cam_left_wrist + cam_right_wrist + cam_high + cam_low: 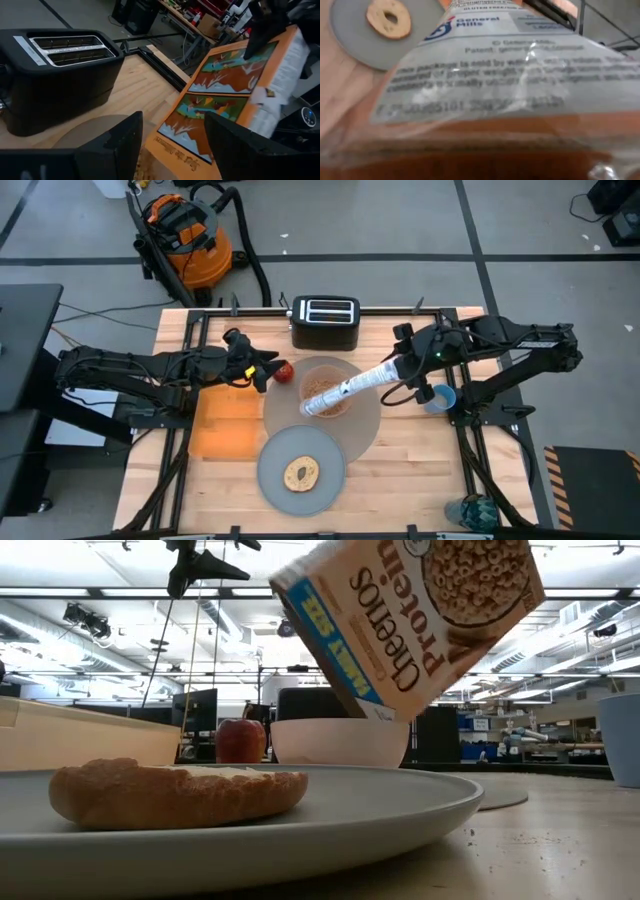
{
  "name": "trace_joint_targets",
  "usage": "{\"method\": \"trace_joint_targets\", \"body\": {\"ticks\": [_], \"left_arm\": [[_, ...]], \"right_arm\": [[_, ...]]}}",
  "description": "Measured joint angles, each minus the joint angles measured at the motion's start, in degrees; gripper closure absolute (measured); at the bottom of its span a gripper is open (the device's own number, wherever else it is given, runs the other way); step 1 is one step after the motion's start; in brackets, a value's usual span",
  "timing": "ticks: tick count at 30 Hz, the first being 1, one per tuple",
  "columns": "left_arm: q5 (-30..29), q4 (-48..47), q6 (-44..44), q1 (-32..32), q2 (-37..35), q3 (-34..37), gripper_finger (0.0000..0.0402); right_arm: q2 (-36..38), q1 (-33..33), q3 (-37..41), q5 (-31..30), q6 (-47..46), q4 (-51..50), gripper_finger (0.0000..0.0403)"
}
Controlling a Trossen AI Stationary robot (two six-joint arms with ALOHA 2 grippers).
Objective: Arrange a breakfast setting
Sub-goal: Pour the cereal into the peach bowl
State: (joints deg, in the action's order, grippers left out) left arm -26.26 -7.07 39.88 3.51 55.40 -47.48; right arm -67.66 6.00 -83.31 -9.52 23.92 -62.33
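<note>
high view: cereal box (352,387) tilted, long axis running from right gripper (398,366), clamped on its upper end, down-left to pale pink bowl (322,387) on grey placemat (365,430). low view reads "cheerios protein", inverted. right wrist view: "general mills". left gripper (262,368) part open, high above the table.

Workshop: shop vacuum (187,238) (orange), strip-lit benches behind.
</note>
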Motion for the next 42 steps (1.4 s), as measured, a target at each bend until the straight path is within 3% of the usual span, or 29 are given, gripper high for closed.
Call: {"method": "trace_joint_targets", "body": {"ticks": [10, 17, 23, 32, 42], "left_arm": [[0.00, 0.00, -0.05, 0.00, 0.00, 0.00, 0.0182], [0.00, 0.00, -0.07, 0.00, 0.00, 0.00, 0.0182], [0.00, 0.00, -0.07, 0.02, 0.00, 0.00, 0.0182], [0.02, 0.00, -0.09, 1.40, 0.00, 0.00, 0.0182], [-0.02, 6.86, -2.80, 2.40, 0.02, -0.04, 0.0182]], "right_arm": [[0.37, -0.05, 0.00, -6.95, 0.21, -0.99, 0.0199], [0.37, -0.11, 0.04, -4.62, 0.16, 3.04, 0.0199], [0.79, -0.10, 0.04, 3.39, -3.59, 1.96, 0.0199], [3.32, -0.11, 0.04, -2.71, -4.65, -2.64, 0.0199], [2.64, -0.08, 0.04, 1.69, -7.39, -0.49, 0.0199]]}}
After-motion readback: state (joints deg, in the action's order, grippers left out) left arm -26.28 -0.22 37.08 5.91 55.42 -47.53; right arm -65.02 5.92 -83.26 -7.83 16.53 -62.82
